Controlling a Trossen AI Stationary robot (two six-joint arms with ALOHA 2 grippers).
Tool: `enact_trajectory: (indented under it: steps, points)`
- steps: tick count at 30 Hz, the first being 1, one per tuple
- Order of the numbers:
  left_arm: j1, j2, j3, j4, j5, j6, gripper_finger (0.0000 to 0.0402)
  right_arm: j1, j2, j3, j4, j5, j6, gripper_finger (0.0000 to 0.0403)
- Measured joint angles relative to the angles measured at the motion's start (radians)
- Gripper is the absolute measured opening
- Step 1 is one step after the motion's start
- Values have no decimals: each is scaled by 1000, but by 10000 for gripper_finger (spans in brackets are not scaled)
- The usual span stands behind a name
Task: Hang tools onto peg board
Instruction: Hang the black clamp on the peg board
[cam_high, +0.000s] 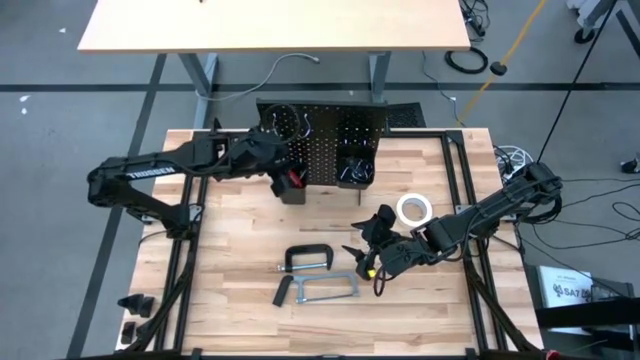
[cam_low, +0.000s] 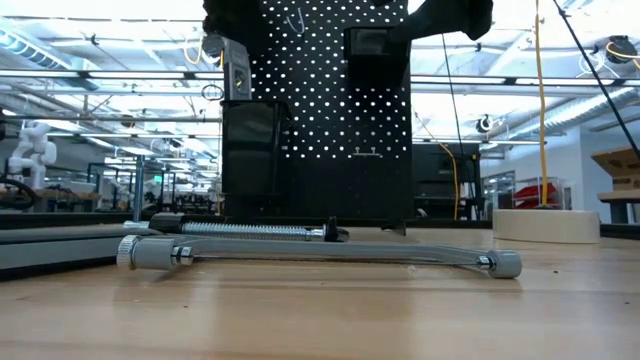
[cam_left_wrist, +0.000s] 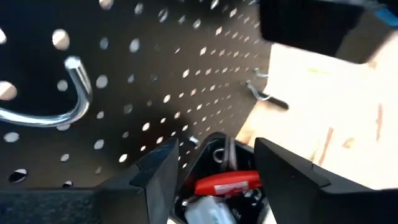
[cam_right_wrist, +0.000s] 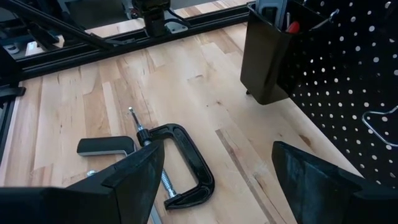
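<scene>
The black peg board (cam_high: 320, 135) stands upright at the table's far middle, with two black bins hung on its face. My left gripper (cam_left_wrist: 214, 155) is open just above the left bin (cam_high: 292, 185), where a red-handled tool (cam_left_wrist: 227, 182) stands. My right gripper (cam_right_wrist: 216, 149) is open and empty above the table, right of the black C-clamp (cam_right_wrist: 180, 165). The C-clamp lies flat, and the grey hacksaw (cam_high: 325, 290) lies flat nearer the front edge. The white tape roll (cam_high: 413, 210) lies flat beside the right arm.
The right bin (cam_high: 355, 168) holds several small tools. A silver hook (cam_left_wrist: 62, 99) sticks out of the peg board near my left gripper. Black frame rails (cam_high: 185, 270) run along the table's left and right sides. Bare wood lies at the front left.
</scene>
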Motion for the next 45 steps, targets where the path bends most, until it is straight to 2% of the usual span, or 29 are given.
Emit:
enact_trajectory:
  steps: [11,17,24,28,34,39,42,45]
  points:
    - [-112,-137,0,-7,-42,2,214,0,0,0,-14,0,12,293]
    - [-207,-206,-8,-41,-69,-27,214,0,0,0,-121,0,68,293]
    - [-330,-293,-164,-33,-233,-112,215,0,0,0,-265,6,137,293]
    - [-374,-326,-280,16,-312,-181,215,-3,0,0,-344,54,185,293]
    - [-436,-359,-441,163,-354,-191,215,-7,0,0,-493,78,341,293]
    - [-531,-381,-523,206,-351,-270,215,-7,0,0,-623,75,449,293]
    - [-604,-381,-561,267,-359,-294,215,-7,0,-5,-641,76,481,293]
    - [-666,-379,-586,341,-407,-293,215,-13,-1,-31,-606,84,446,291]
